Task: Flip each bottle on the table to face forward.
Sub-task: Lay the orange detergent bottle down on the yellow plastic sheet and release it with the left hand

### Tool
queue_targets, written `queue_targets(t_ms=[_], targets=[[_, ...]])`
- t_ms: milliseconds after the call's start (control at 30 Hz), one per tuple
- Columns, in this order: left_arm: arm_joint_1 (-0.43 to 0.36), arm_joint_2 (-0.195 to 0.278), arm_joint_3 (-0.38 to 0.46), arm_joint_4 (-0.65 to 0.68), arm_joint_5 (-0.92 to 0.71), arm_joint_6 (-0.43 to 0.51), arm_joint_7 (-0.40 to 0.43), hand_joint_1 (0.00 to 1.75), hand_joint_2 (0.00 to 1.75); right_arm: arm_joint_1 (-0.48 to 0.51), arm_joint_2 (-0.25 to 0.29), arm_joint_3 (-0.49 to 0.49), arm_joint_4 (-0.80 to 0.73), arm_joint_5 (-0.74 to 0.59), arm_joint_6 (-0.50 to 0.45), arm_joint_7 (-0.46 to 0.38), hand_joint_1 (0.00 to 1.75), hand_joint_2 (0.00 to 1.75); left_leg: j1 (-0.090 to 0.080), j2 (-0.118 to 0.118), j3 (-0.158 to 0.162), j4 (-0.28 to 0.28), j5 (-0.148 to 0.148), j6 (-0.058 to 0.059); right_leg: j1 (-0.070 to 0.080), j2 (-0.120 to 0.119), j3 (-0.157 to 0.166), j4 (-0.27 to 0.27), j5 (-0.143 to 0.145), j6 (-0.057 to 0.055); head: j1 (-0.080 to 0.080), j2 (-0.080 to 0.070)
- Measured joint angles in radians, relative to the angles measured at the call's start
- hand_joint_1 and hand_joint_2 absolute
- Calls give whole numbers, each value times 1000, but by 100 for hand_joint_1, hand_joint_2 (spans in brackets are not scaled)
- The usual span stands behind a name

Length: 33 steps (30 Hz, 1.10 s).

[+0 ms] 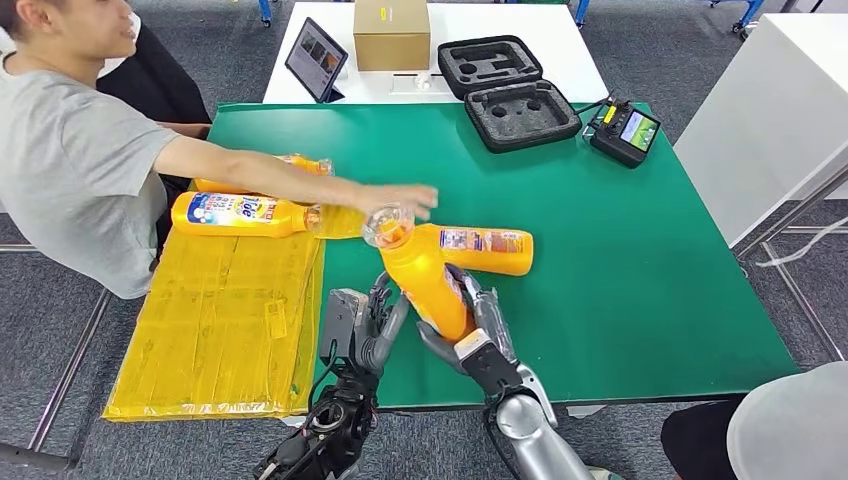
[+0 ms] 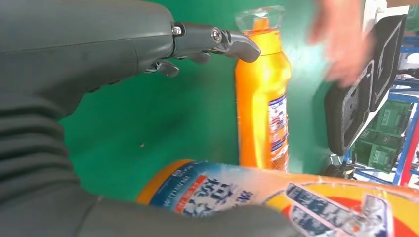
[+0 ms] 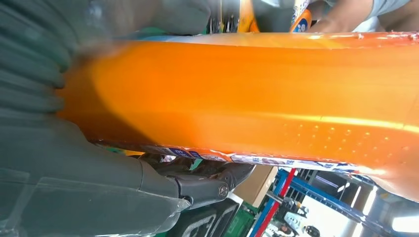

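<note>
My right hand (image 1: pixel 480 335) grips an orange bottle (image 1: pixel 425 280) by its lower body and holds it tilted above the green table (image 1: pixel 640 260), clear cap (image 1: pixel 388 224) uppermost. Its back label side (image 3: pixel 247 94) lies against my right hand's fingers (image 3: pixel 207 185). My left hand (image 1: pixel 375 325) is beside this bottle with fingers (image 2: pixel 232 42) stretched out, holding nothing; the bottle's front label (image 2: pixel 237 195) is close to its palm. A second orange bottle (image 1: pixel 490 250) lies on the table just behind, also seen as the lying bottle (image 2: pixel 262 103). Two more bottles (image 1: pixel 240 213) (image 1: pixel 300 165) lie at the left.
A seated person at the left reaches an arm across, hand (image 1: pixel 405 197) just behind the held bottle's cap. A yellow sheet (image 1: pixel 220 320) covers the table's left front. A black foam case (image 1: pixel 505 90), a controller (image 1: pixel 625 130), a tablet (image 1: pixel 317 60) and a cardboard box (image 1: pixel 392 33) stand at the back.
</note>
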Motion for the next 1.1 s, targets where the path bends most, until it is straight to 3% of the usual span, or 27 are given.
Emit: queue_targets(t_ms=[300,433,667,1100], targets=[[-5,-2,-20,-30,-21,28,-45,0,0,-21,-2,40,43,-18,-46,0,175,175,0,0,-1,0,0,0,0,-1,0,0,0,0,0,0],[5,6,-20,-81,-74,135,-110,0,175,-23,-13,47,61,-15,-72,0,175,175,0,-1,-1,0,0,0,0,-1,0,0,0,0,0,0],[48,28,-14,-120,-120,207,-195,0,175,-7,-38,41,68,-44,-72,0,175,175,0,-1,-1,0,0,0,0,-1,-1,0,0,0,0,0],[80,36,-28,-122,-153,220,-201,0,175,7,-63,-39,68,-29,-67,0,175,175,0,-1,-2,0,0,0,0,-1,-1,0,0,0,0,0]])
